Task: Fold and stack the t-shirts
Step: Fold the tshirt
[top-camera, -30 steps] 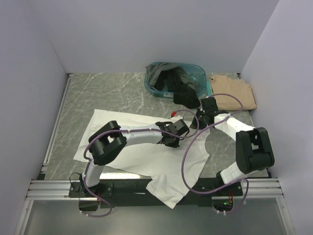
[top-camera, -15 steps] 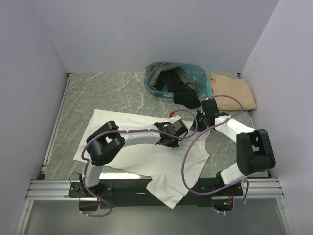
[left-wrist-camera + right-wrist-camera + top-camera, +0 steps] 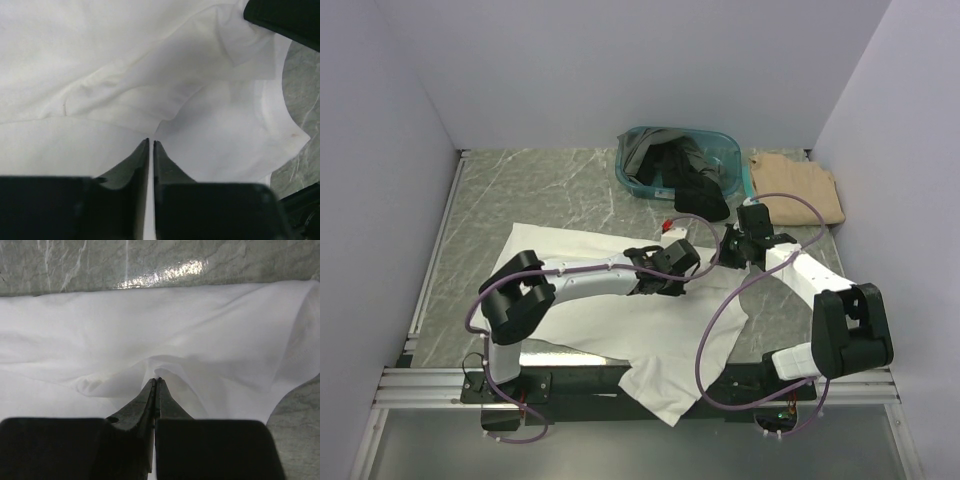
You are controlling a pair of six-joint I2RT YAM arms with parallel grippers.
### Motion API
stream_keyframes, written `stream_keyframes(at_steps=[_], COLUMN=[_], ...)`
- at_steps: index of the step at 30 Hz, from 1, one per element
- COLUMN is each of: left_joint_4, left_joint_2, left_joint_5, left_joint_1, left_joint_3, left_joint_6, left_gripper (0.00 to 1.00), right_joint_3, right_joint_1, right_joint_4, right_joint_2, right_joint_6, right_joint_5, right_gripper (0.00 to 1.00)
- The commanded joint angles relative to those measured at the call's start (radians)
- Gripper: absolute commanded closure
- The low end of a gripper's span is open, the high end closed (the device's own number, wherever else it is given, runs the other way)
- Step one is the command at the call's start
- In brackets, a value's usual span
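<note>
Dark t-shirts point(image 3: 686, 176) heaped in teal basket point(image 3: 736, 172), their number indistinct

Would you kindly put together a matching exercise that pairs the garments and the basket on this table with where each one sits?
Things:
1. large white cloth t-shirt
2. tan cloth shirt
3. teal plastic basket
4. black and dark grey cloth shirts

Places:
A. far right corner of the table, beside the basket
B. inside the basket, one spilling over its near rim
C. spread out across the near middle of the table
D. far side of the table, just left of the tan shirt

Pairs: 1-C, 2-A, 3-D, 4-B
</note>
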Motion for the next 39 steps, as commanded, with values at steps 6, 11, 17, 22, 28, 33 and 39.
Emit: stream_keyframes(at_steps=[6, 11, 17, 22, 28, 33, 39], left_joint_4=[-0.012, -0.044, -0.084, -0.121, -0.204, -0.244, -0.29], left_joint_2=[0.06, 0.123, 0.163, 0.192, 0.224, 0.238, 0.223], left_joint_5=[0.03, 0.039, 0.025, -0.007, -0.08, -0.107, -0.151], left_joint_1=[-0.006, -0.007, -0.006, -0.006, -0.016, -0.036, -0.041], left_joint_3=[0.072, 0.113, 0.143, 0.172, 0.216, 0.235, 0.247], left_joint_6=[-0.005, 0.001, 0.001, -0.013, -0.022, -0.024, -0.039], left_gripper=[0.52, 0.52, 0.58, 0.65, 0.71, 0.77, 0.93], right_joint_3=[-0.011, -0.01, -0.013, -0.013, -0.016, -0.02, -0.025], right_joint_1=[-0.005, -0.005, -0.006, -0.006, -0.006, -0.006, -0.006], right_joint_4=[0.007, 0.013, 0.018, 0.022, 0.021, 0.024, 0.028], right_joint_2=[-0.028, -0.022, -0.016, -0.01, -0.009, -0.012, -0.009], right_joint_6=[-0.019, -0.021, -0.021, -0.022, -0.024, -0.025, -0.024], right_joint_5=[-0.006, -0.015, -0.014, -0.018, -0.017, -0.015, -0.014], right_gripper=[1.0, 1.0, 1.0, 1.0, 1.0, 1.0, 1.0])
